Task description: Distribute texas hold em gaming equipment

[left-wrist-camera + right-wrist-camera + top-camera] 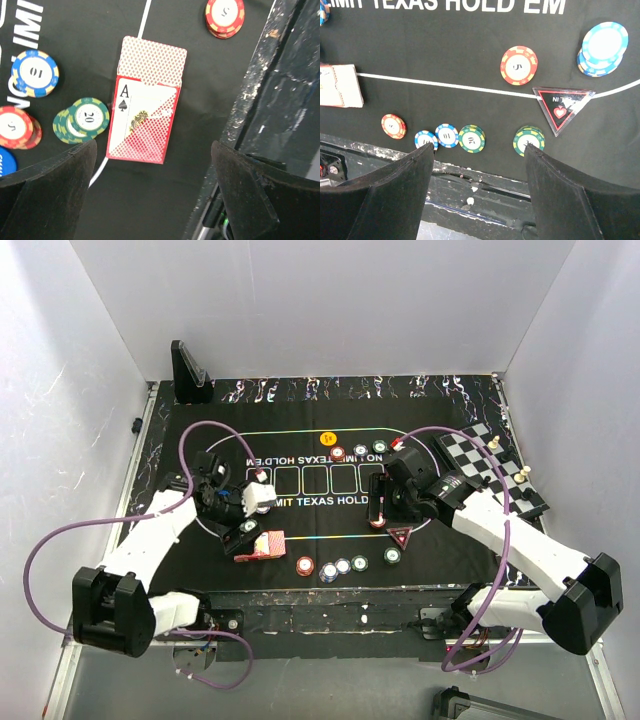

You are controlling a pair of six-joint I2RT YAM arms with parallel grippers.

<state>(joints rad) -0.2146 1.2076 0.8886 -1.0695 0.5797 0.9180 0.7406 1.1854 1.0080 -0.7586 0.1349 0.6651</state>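
Observation:
A red-backed card pack (145, 112) with an ace of spades on its face lies on the mat, also in the top view (262, 543). My left gripper (232, 515) hangs open and empty just above it (152, 167). Beside the pack are a green chip stack (87, 117), a blue chip (35, 73) and red chips (15, 127). My right gripper (381, 502) is open and empty (479, 160) over the near row of chips: red (393, 126), blue, blue (446, 135), green (471, 138), green (529, 140). The triangular marker (561, 107) lies near a red chip (519, 65).
The black hold'em mat (300, 502) covers the table. A chessboard with pieces (490, 470) sits at the right. More chips (338, 452) lie at the mat's far side, with an orange one (326, 437). A black stand (190, 375) is at the back left.

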